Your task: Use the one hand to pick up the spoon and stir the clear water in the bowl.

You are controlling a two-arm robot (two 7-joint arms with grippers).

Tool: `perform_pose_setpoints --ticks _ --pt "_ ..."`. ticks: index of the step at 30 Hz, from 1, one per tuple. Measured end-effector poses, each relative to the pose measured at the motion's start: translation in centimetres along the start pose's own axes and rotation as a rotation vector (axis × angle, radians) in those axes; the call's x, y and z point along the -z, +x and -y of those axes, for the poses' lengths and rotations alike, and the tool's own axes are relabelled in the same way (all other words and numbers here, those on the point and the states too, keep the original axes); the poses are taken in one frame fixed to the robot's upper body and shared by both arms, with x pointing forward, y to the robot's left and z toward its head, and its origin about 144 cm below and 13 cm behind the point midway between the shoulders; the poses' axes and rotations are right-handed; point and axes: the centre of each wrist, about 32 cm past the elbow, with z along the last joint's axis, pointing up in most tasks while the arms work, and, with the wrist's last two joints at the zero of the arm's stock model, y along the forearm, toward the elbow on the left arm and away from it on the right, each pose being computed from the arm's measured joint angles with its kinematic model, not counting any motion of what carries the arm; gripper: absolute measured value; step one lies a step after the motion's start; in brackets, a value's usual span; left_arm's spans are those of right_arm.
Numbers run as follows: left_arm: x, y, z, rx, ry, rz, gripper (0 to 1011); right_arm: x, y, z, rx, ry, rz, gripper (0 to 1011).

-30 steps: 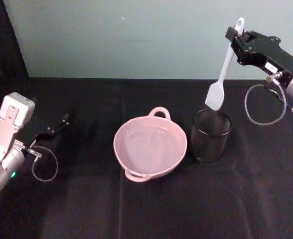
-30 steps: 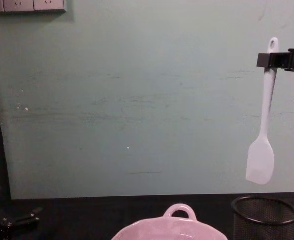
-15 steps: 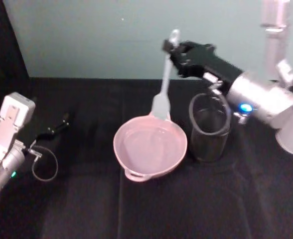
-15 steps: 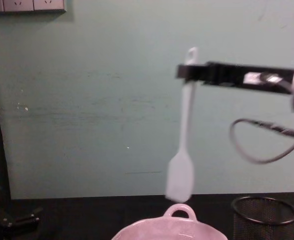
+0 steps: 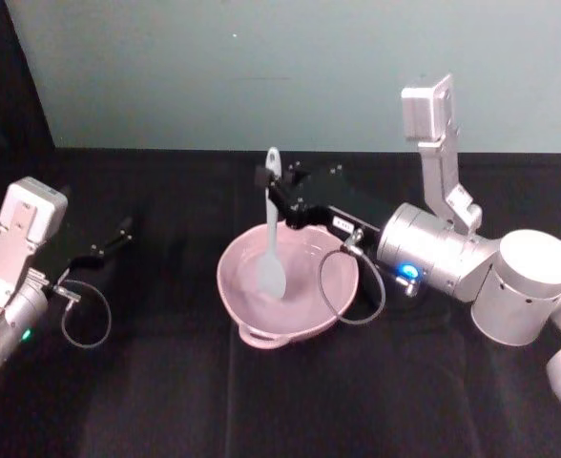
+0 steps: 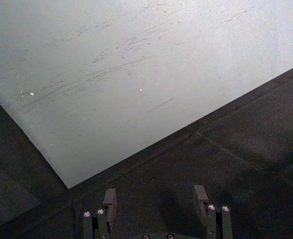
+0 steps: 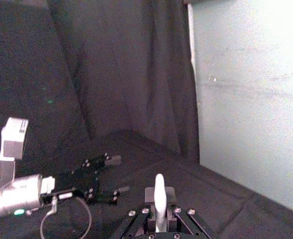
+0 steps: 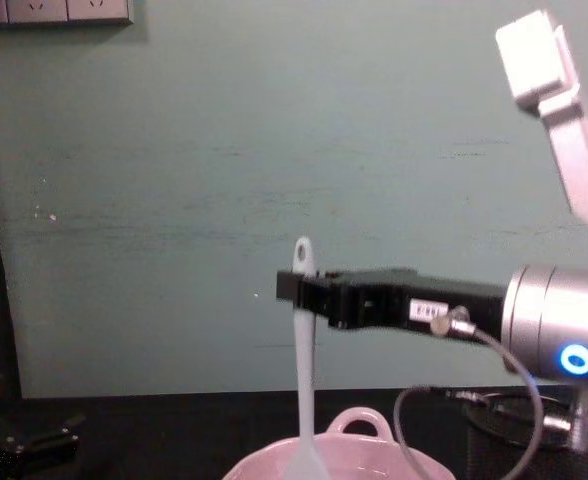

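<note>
1. The right hand (image 5: 269,181) reaches out over the table (image 5: 166,401), its jaws clamped on the spoon (image 5: 271,229) just under the handle's holed tip.
2. The spoon hangs upright straight below the jaws, with its blade low inside the bowl (image 5: 228,291) that holds the clear water (image 5: 304,281).
3. The bowl sits directly beneath those jaws.
4. The left hand (image 6: 155,201) rests low, well apart from the bowl, with its jaws apart.
</note>
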Motion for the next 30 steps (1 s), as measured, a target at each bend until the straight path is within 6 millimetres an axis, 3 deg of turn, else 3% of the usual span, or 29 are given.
perform_pose_setpoints --ticks 8,19,30 --pt "0.0 0.0 0.0 0.000 0.000 0.000 1011 1.5 -0.1 -0.8 -0.024 -0.015 -0.024 114" --pt "0.0 0.0 0.0 0.000 0.000 0.000 1011 2.8 2.5 -2.7 0.015 0.014 -0.035 114" --pt "0.0 0.0 0.0 0.000 0.000 0.000 1011 2.7 4.1 -0.8 0.094 0.039 -0.013 114"
